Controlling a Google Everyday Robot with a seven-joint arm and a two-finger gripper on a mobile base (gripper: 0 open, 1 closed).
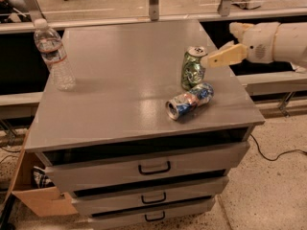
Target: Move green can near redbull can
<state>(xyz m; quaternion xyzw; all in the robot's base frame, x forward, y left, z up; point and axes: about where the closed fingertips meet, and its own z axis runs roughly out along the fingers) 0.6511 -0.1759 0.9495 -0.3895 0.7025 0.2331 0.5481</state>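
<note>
The green can [193,67] stands upright on the grey cabinet top [120,75], near its right edge. The redbull can [189,100], blue and silver and dented, lies on its side just in front of the green can, almost touching it. My gripper [218,48] hangs to the right of the green can at the height of its top, open and empty, with one tan finger [224,56] pointing at the can's rim. The white arm [278,42] reaches in from the right.
A clear plastic water bottle [53,55] stands at the cabinet's left edge. The cabinet has three drawers [153,166] in front. A cardboard box [38,198] sits on the floor at the left. A cable [273,155] lies on the floor at the right.
</note>
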